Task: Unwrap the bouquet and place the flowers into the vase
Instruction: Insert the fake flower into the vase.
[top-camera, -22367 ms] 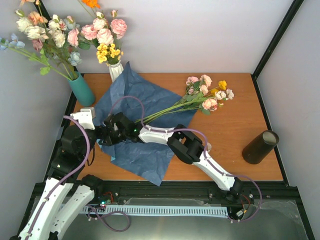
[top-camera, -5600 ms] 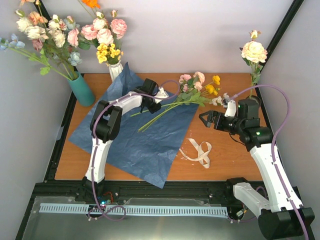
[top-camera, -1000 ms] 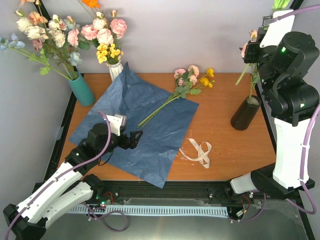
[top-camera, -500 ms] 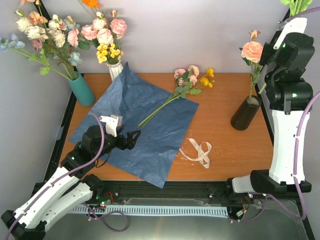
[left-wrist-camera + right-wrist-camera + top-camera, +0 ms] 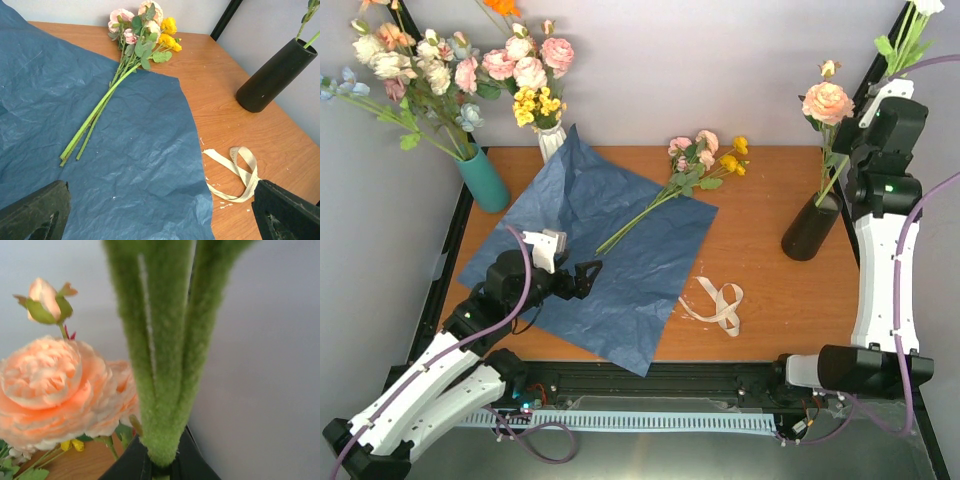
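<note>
Left gripper (image 5: 582, 275): I see jaws wide apart over the blue paper (image 5: 610, 250).
Right gripper (image 5: 160, 460): clamped on a flower stem (image 5: 160, 365) (up near the vase (image 5: 810, 228)).

The left arm (image 5: 430, 375) lies low, reaching from its base at the near left corner up and to the right, white links folded sharply back beside each other and black wrist roughly level. Its left gripper (image 5: 588, 277) points right, with the two fingers spread wide apart. The right arm (image 5: 878, 280) stands almost straight up at the right edge, a long white link rising to a black wrist near the top — there the right gripper (image 5: 162, 465), raised high, is pinched closed on a green flower stem (image 5: 160, 365).
</note>
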{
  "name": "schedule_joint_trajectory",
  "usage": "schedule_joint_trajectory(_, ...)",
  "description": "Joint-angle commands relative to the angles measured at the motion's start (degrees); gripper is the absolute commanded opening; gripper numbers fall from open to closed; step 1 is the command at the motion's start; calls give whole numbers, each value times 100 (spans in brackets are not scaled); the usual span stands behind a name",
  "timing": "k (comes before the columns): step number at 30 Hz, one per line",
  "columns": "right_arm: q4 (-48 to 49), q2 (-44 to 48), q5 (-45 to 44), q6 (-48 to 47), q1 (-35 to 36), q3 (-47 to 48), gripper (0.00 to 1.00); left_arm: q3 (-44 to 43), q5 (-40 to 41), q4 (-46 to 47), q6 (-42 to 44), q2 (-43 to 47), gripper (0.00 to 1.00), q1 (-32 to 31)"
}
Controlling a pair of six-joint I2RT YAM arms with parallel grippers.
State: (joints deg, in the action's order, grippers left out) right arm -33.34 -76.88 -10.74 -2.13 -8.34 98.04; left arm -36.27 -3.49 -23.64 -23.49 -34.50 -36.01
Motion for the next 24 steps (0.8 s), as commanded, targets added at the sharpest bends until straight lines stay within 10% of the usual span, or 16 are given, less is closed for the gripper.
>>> schedule_joint_trajectory(1,599,293,184,133,-110,-478,3,-115,-73,86,19,-29,99,-20)
schedule_joint_trajectory(24,194,-256,131,1521,-353,-1873,12,-113,-73,86,2,-105,99,-20)
